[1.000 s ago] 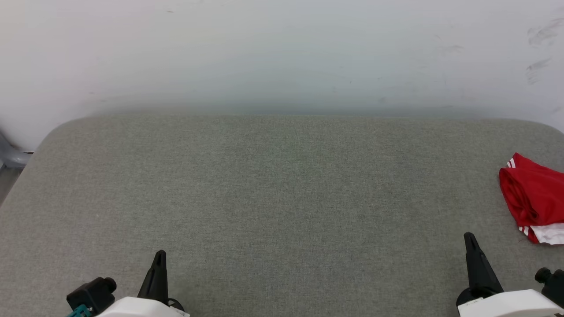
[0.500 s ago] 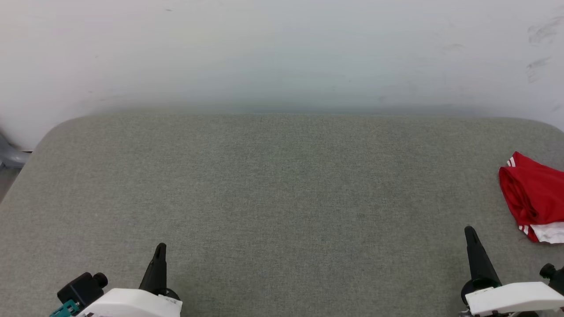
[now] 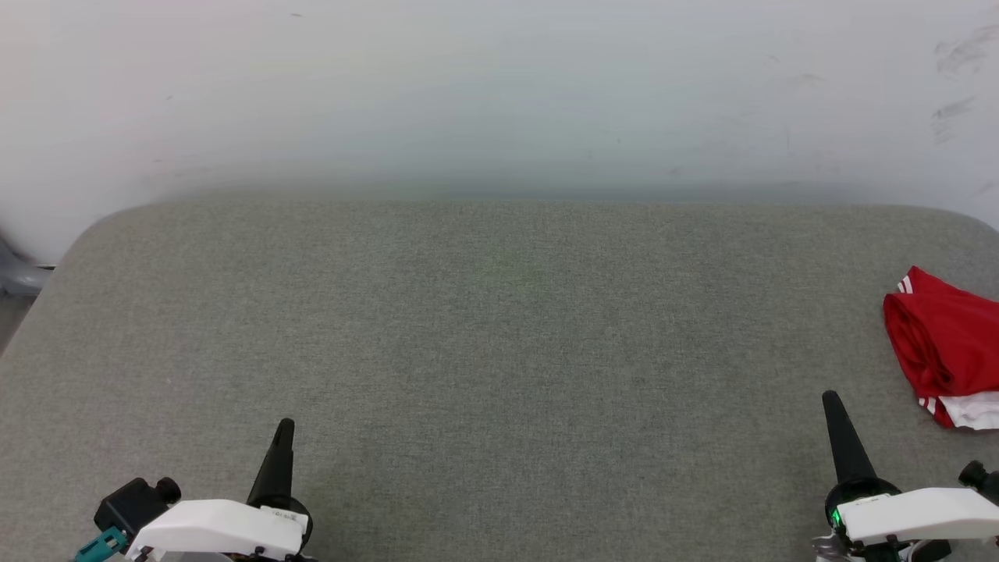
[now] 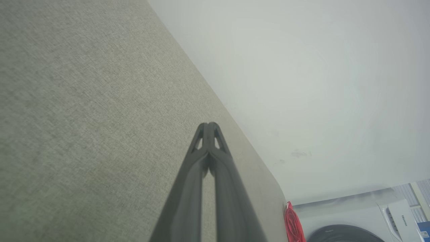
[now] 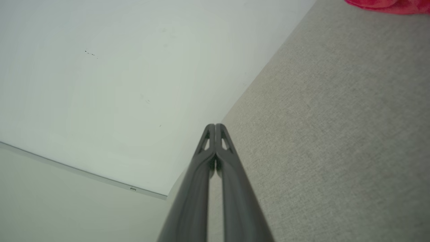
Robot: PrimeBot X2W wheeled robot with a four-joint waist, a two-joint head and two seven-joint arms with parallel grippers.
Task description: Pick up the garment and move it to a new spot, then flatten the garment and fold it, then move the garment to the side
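The garment [image 3: 944, 347], red with white striped trim and a white sleeve edge, lies bunched at the far right edge of the grey table [image 3: 499, 328], partly cut off by the head view's border. A red sliver of the garment [image 4: 293, 224] shows in the left wrist view, and a strip of the garment [image 5: 389, 6] at the top right of the right wrist view. My left gripper [image 3: 284, 428] sits shut at the lower left, far from the garment. My right gripper [image 3: 831, 400] is shut at the lower right, a short way left of and nearer than the garment. Both hold nothing.
A white wall [image 3: 499, 94] rises right behind the table's far edge. A grey object [image 3: 19, 277] sits off the table's left corner. A white washing machine [image 4: 366, 218] stands beyond the table's right end.
Both grippers have crept a little farther forward over the table, fingers still pressed together. The garment has not moved.
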